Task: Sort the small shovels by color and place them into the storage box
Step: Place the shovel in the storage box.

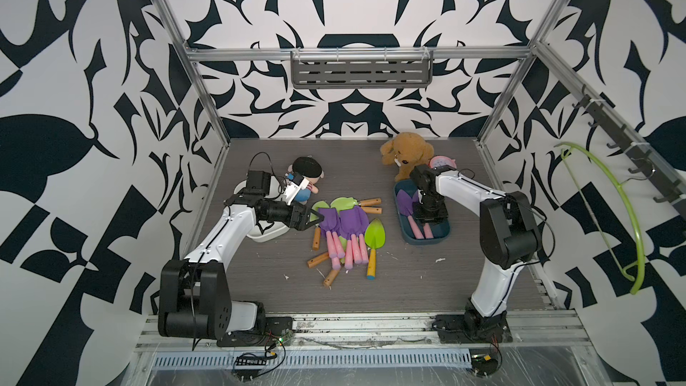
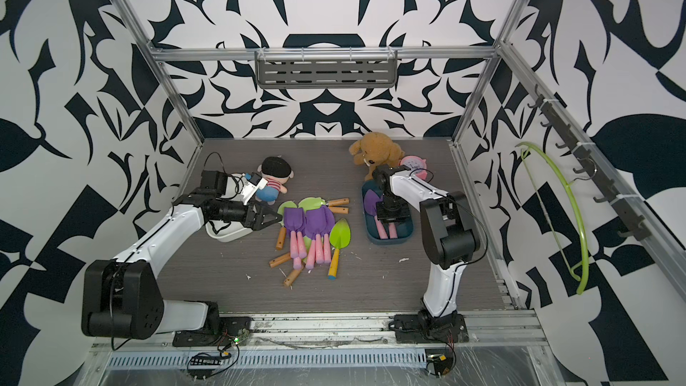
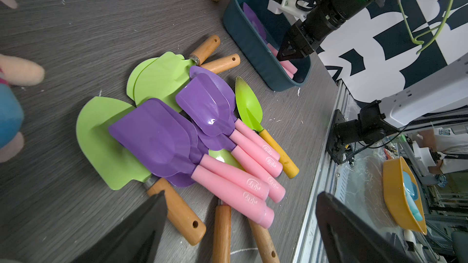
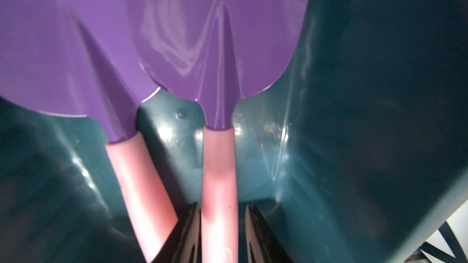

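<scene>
Pink handle (image 4: 219, 185) between right jaws, grip unclear; left jaws spread. Lifting, I may drag shovel (image 4: 215, 46) from box (image 4: 354, 122).

Table (image 1: 408, 291): grey wood-grain top, flecked with white scraps (image 1: 440, 260).
Bear (image 1: 406, 154): brown plush, seated at far right of table; in both top views.
Doll (image 1: 308, 168): black cap, striped shirt, blue trousers; lying at far left.
Pink toy (image 1: 441, 161): just right of bear, partly hidden; kind unclear.
Shelf (image 1: 362, 72): grey, slotted, hung on back rail.
Hook rail (image 1: 627, 142): dark, along right wall.
Hanger (image 1: 634, 213): green, hung from a hook.
Walls (image 1: 74, 68): black-and-white leaf pattern.
Orange tub (image 3: 395, 188): beyond table edge, blue item inside; left wrist view only.
</scene>
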You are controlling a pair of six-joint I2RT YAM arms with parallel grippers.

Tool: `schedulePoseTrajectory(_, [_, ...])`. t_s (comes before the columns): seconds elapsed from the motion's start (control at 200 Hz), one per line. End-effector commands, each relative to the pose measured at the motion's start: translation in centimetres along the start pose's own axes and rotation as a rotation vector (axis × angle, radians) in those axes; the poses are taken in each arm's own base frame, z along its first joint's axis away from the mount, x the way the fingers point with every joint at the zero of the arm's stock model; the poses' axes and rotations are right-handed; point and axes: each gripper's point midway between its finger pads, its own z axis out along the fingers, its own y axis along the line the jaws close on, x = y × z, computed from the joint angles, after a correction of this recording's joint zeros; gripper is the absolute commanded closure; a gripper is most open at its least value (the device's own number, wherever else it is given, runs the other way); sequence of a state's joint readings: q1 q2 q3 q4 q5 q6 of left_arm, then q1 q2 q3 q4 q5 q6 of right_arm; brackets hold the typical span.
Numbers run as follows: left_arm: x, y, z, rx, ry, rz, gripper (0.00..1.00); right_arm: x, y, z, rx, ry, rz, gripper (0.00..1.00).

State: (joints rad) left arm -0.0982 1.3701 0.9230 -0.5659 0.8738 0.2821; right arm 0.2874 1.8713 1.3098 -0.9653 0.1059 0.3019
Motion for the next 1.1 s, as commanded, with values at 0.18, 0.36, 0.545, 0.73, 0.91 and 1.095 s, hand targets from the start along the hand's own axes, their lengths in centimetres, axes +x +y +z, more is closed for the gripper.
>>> schedulePoseTrajectory(0.18, [1.0,-0.1,0.0,0.007,0.019,-0.017,0.01,-0.9,-1.1,-0.3,0.051,-0.031,0.029,0.73])
schedulePoseTrajectory(0.36, [0.9,-0.1,-0.1,0.005,0.016,-0.018,0.01,-0.8,-2.2,-0.1,0.095,-0.036,0.057,0.76])
schedulePoseTrajectory(0.545, [0.9,-0.1,-0.1,0.007,0.015,-0.018,0.01,-0.8,-2.5,-0.1,0.102,-0.039,0.056,0.72])
schedulePoseTrajectory(0.73, [0.8,-0.2,-0.1,0.008,0.013,-0.015,0.01,-0.9,-2.4,-2.0,0.074,-0.074,0.068,0.65])
schedulePoseTrajectory(0.91, [0.7,-0.2,-0.1,0.01,0.011,-0.014,0.01,-0.1,-0.6,-5.8,-0.094,-0.14,0.113,0.61])
schedulePoseTrajectory(1.095, [0.7,-0.3,-0.1,0.021,0.01,-0.018,0.01,2.1,2.7,-7.9,-0.345,-0.173,0.153,0.55])
